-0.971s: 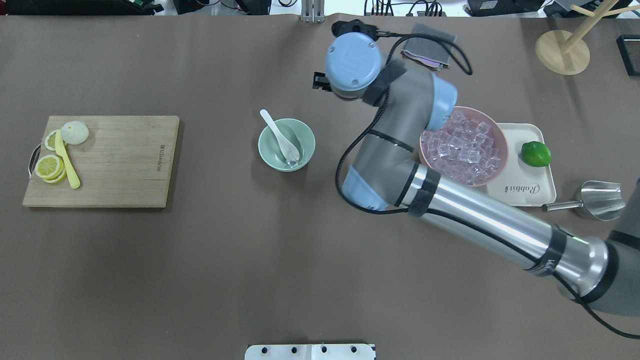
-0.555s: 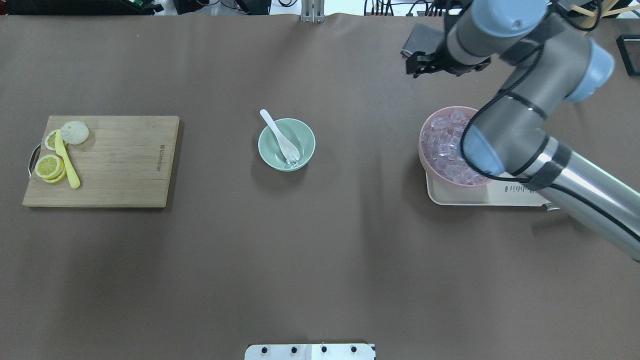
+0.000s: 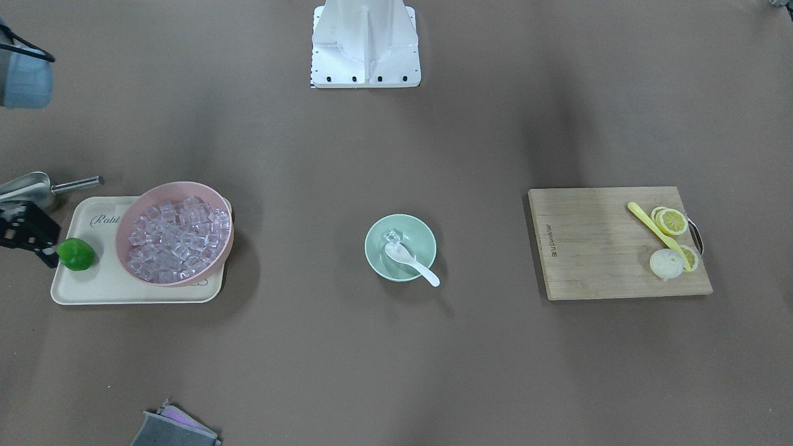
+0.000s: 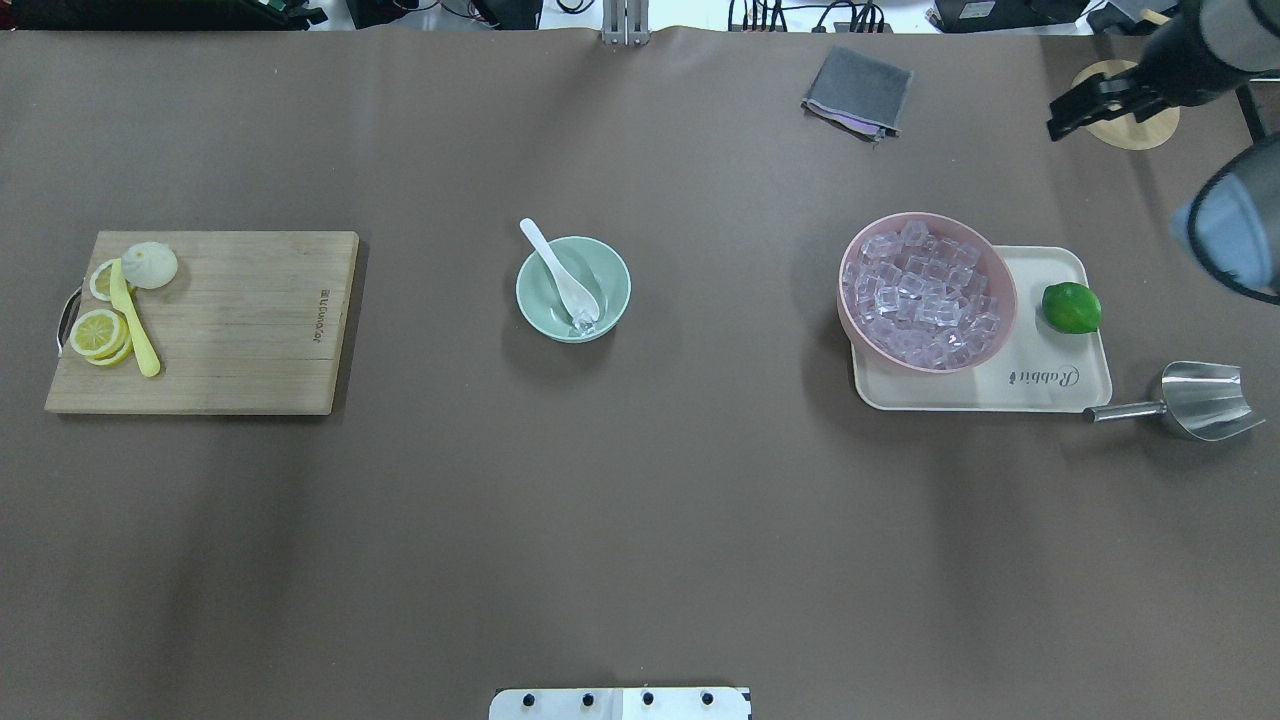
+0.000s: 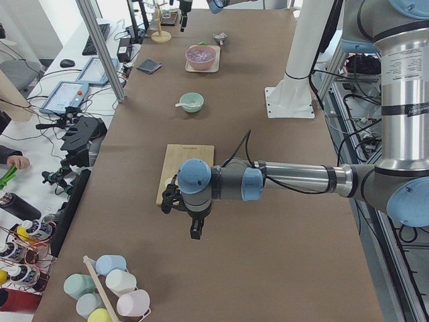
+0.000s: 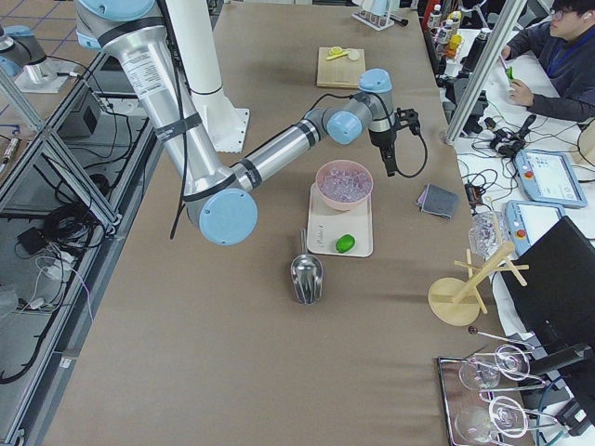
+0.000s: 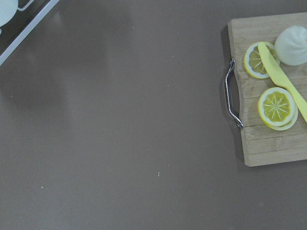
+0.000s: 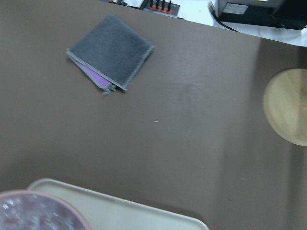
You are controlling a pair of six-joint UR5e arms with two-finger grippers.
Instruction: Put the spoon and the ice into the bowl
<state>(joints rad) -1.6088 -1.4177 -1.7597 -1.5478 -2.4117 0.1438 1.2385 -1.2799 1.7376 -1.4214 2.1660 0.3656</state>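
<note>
The mint-green bowl stands mid-table and also shows in the front-facing view. The white spoon lies in it, scoop down, with its handle over the far-left rim. One clear ice cube rests in the bowl by the scoop. My right gripper hangs empty and looks open over the table's far right corner, far from the bowl. My left gripper shows only in the exterior left view, above bare table beyond the cutting board; I cannot tell whether it is open or shut.
A pink bowl full of ice cubes and a lime sit on a cream tray. A steel scoop lies right of it. A grey cloth lies at the back. A cutting board holds lemon slices and a yellow knife.
My right arm has swung from beside the mint bowl away to the right, past the pink bowl, to the far right corner. Bowl, spoon and ice cube have not moved.
</note>
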